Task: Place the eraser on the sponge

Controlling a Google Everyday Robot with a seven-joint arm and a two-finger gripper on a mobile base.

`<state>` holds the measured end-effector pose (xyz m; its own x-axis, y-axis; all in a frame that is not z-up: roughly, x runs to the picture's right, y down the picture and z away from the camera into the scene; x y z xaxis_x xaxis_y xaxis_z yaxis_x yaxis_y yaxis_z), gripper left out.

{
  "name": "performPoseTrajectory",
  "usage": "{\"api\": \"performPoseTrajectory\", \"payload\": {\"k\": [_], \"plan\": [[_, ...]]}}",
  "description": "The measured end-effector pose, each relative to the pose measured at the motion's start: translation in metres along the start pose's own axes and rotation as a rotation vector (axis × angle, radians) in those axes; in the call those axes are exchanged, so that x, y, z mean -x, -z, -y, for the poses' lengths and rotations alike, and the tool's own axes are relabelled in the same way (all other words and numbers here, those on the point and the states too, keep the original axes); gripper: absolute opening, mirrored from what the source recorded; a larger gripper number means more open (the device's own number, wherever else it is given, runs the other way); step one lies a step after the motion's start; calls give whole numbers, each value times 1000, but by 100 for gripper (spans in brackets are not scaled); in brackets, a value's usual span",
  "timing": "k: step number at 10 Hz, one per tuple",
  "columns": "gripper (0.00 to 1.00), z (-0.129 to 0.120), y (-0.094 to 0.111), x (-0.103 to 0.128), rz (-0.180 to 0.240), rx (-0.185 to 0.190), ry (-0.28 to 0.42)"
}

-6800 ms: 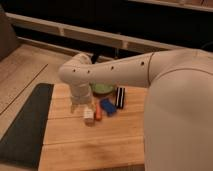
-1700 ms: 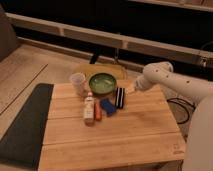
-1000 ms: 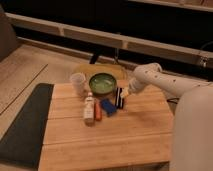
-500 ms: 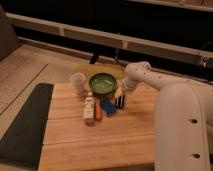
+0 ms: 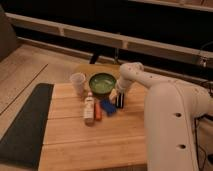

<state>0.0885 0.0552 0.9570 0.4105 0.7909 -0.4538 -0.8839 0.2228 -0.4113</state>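
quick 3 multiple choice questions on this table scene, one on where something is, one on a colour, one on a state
1. Where is the gripper?
A. over the white cup
B. down at the eraser, next to the bowl
C. above the white bottle

2. What colour is the bowl?
A. red
B. yellow
C. green

3. How does the eraser stand for the task?
A. off the sponge, beside it
B. lying on top of the sponge
C. inside the bowl

Answers:
1. B: the gripper reaches down to the striped black eraser, just right of the bowl.
2. C: the bowl is green inside and out.
3. A: the eraser sits to the right of the blue sponge, not on it.
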Motion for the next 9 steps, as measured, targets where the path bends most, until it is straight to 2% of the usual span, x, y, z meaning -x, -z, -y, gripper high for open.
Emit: {"api": "performPoseTrajectory", "payload": {"k": [4,7,9], "plan": [[65,18,1,-1,-20,-23,-21],[65,24,-7,-8,-49,-12,-48],[59,25,-12,-9,-64,-8,-54]]}}
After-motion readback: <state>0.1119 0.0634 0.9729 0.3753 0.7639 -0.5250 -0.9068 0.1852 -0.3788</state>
